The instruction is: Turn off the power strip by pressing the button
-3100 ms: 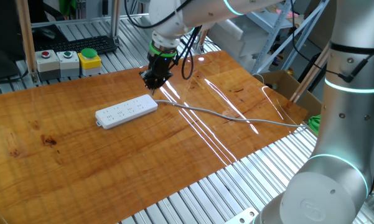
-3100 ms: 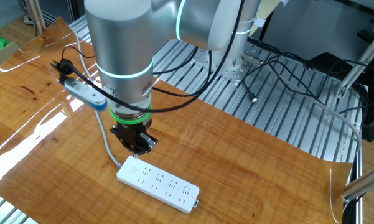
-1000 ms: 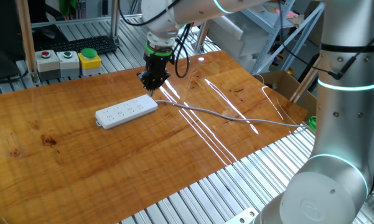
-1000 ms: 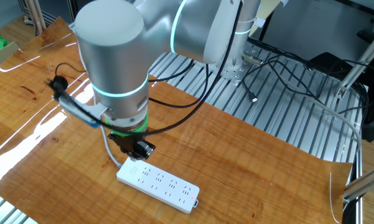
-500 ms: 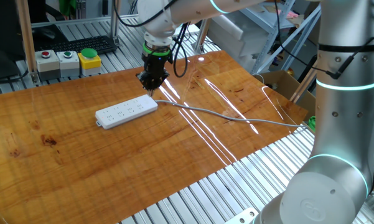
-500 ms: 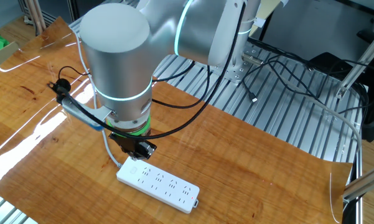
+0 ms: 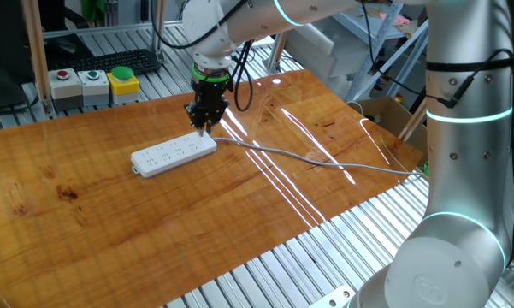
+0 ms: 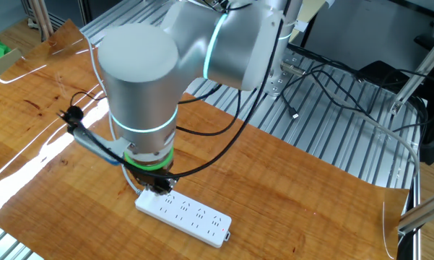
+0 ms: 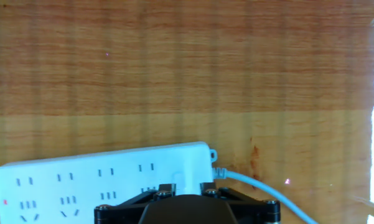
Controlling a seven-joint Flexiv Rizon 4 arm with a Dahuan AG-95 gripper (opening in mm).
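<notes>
The white power strip [image 7: 173, 152] lies on the wooden tabletop, its grey cable [image 7: 316, 159] running off to the right. My gripper [image 7: 204, 127] points straight down onto the strip's corded end, and its fingers are slightly open there. In the other fixed view the gripper [image 8: 157, 190] is just above the left end of the strip [image 8: 188, 211]. In the hand view the strip [image 9: 99, 174] fills the lower left. The small white button [image 9: 185, 177] shows just ahead of the black gripper [image 9: 188, 188], and the cable [image 9: 261, 188] leaves to the right.
Red and green round buttons in grey and yellow boxes [image 7: 92, 81] and a black keyboard [image 7: 120, 60] stand behind the table's far left edge. A cardboard box [image 7: 393, 115] sits at the right. Loose black cables [image 8: 325, 79] lie on the metal slats.
The gripper has moved a little left and down, from just above the strip's corded end to even closer above it. The strip has not shifted.
</notes>
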